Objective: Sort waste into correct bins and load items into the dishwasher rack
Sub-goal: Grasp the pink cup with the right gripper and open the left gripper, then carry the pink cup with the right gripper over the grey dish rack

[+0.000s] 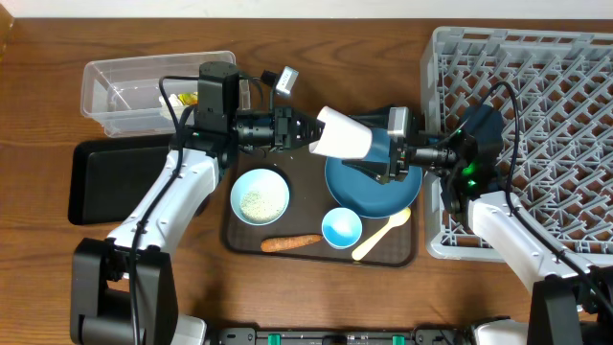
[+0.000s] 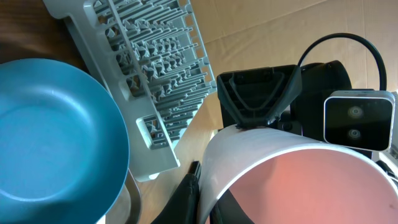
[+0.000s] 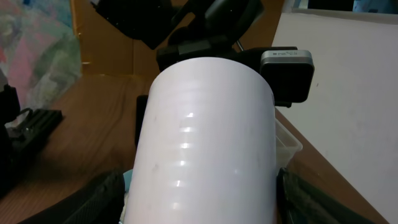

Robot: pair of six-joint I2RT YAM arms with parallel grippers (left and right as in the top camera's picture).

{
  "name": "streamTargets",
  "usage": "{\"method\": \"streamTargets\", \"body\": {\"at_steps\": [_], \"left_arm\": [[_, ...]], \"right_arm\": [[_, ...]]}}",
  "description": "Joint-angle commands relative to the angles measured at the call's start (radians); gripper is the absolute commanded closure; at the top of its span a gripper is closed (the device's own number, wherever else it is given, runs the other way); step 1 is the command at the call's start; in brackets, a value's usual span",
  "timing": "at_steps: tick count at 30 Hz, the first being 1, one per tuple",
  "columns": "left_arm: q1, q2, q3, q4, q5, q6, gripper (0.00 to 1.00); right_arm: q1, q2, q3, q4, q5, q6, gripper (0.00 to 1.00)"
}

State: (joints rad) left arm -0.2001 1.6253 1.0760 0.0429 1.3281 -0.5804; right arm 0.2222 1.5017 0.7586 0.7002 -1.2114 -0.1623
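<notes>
- Step in hand, as I judge it: passing the small pink-and-white cup (image 1: 345, 134) from my left end effector (image 1: 314, 134) to my right end effector (image 1: 375, 151). The cup is held in the air above the large round dark-blue plate (image 1: 378, 196).
- To do it well, the right fingers should close squarely across the cup's wall, near mid-length. The left should let go only once that hold is firm, because a smooth round wall can slip or roll.
- Left end effector: clenched on the cup's rim, one finger outside the wall.
- Right end effector: jaws spread to either side of the cup. I cannot tell whether the pads touch it.
- Appearance of the cup (image 3: 205, 143): plain glossy white outside and pink inside (image 2: 298, 180). It lies on its side with the mouth toward my left arm.
- Below: the dark brown serving tray (image 1: 402, 251) carries the plate, a light-blue bowl of white rice (image 1: 260, 196), an empty light-blue bowl (image 1: 341, 227), an orange carrot (image 1: 291, 242) and a cream plastic spoon (image 1: 381, 236).
- Beyond: the grey lattice dishwasher rack (image 1: 536, 96) stands on the counter to my right, the likely destination.
</notes>
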Motion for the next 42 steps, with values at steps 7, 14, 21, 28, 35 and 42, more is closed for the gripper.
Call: {"method": "streamTargets", "body": {"at_steps": [7,14,21,28,35,42], "left_arm": [[0.0,0.011,0.009,0.024,0.005,-0.009,0.92],[0.0,0.011,0.009,0.027,0.008,-0.009,0.92],[0.0,0.011,0.009,0.027,0.008,-0.009,0.91],[0.002,0.011,0.009,0.027,0.005,0.01,0.77],[0.022,0.011,0.009,0.021,-0.15,0.078,0.77],[0.094,0.011,0.009,-0.107,-0.467,0.137,0.78]], "right_arm": [[0.008,0.004,0.013,0.002,0.01,-0.003,0.27],[0.008,0.004,0.013,0.003,0.011,-0.003,0.36],[0.008,0.004,0.013,0.003,0.025,-0.003,0.53],[0.007,0.004,0.013,0.002,0.033,-0.003,0.52],[0.007,0.004,0.013,-0.025,0.182,0.111,0.75],[-0.021,0.004,0.014,-0.127,0.335,0.156,0.93]]}}
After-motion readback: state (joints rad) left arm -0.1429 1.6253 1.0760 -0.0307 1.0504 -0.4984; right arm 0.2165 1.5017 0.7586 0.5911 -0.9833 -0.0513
